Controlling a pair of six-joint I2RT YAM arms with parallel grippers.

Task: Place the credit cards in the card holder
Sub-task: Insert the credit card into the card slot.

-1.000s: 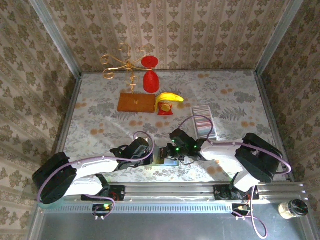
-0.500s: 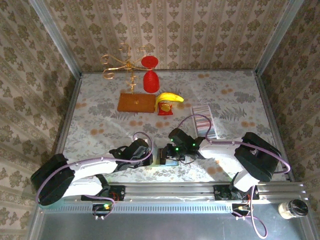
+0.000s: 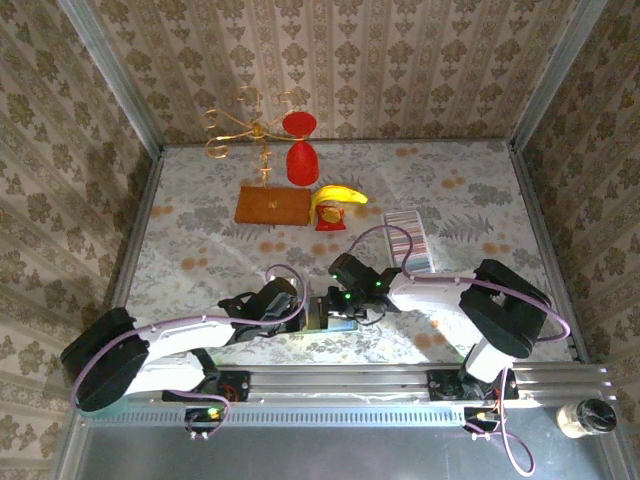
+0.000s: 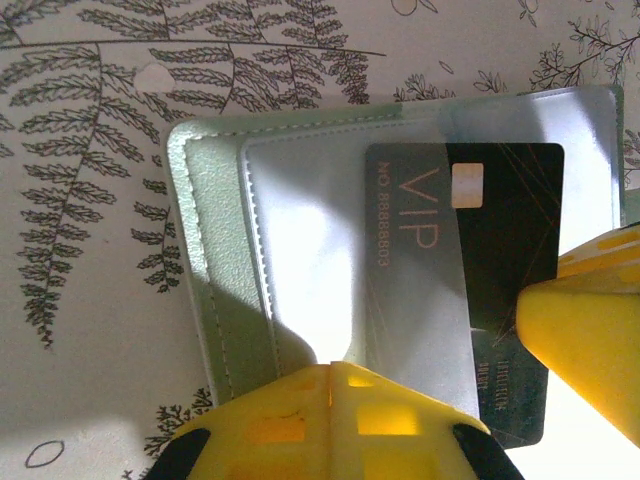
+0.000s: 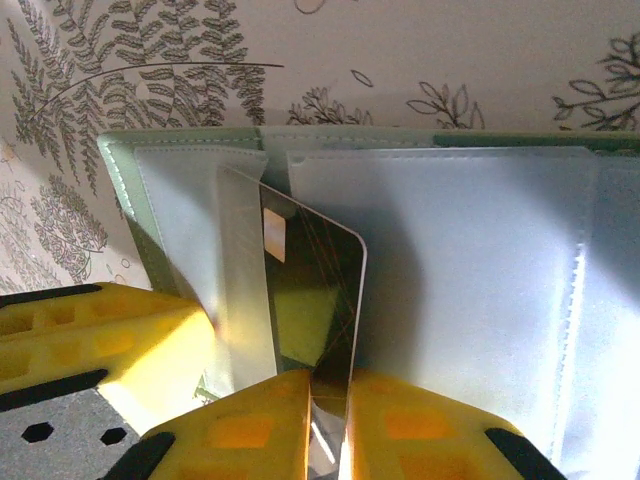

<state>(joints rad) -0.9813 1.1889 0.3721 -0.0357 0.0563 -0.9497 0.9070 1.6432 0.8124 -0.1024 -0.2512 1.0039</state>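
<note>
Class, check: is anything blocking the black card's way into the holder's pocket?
Nothing visible. The card, between the parted fingers of the right end effector, is already partly under the clear pocket of the holder; the left end effector sits at the edge, off its path.

Pale green card holder (image 4: 205,290), frosted bluish panels (image 5: 470,280), black card (image 4: 510,230) (gold VIP lettering (image 4: 418,212)), fern-printed white table (image 4: 80,330)

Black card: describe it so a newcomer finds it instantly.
At the middle of the table's near edge, the green card holder lies open. The black card sticks halfway into its clear pocket, between the parted fingers of the right claw; gold VIP lettering sets it apart.
</note>
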